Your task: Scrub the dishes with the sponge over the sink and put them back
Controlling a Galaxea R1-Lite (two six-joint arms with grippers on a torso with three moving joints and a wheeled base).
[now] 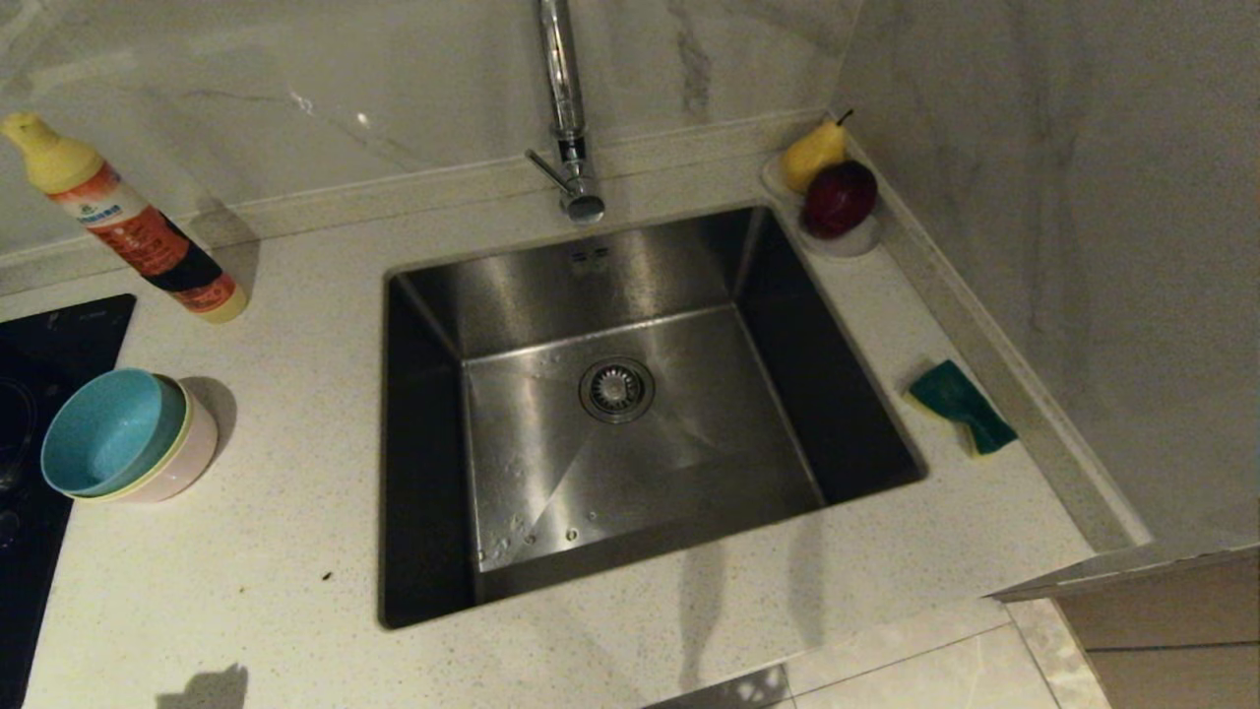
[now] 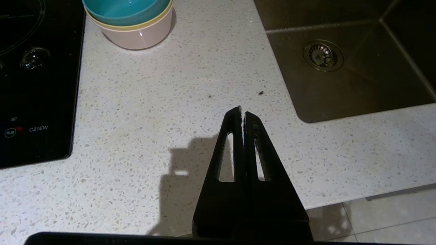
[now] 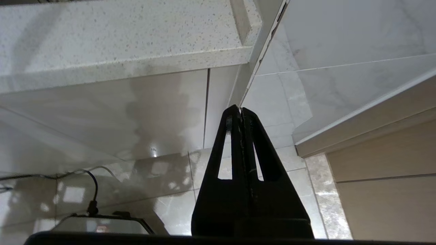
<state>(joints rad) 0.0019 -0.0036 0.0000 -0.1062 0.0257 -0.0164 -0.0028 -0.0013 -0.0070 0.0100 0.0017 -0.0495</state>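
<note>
Three nested bowls, the dishes [image 1: 128, 438], stand on the counter left of the sink [image 1: 630, 394]: light blue on top, yellow under it, pink outermost. The left wrist view shows the same dishes [image 2: 131, 23] far beyond my left gripper [image 2: 243, 112], which is shut, empty, above the counter's near edge. The sponge [image 1: 962, 406], green face up over yellow foam, lies on the counter right of the sink. My right gripper [image 3: 240, 109] is shut and empty, low in front of the counter's edge. Neither arm shows in the head view.
A tall chrome tap [image 1: 566, 108] rises behind the sink. A detergent bottle [image 1: 128, 222] leans at the back left. A black hob [image 1: 39, 394] lies at the far left. A white dish [image 1: 837, 236] with a pear and a red fruit sits at the back right.
</note>
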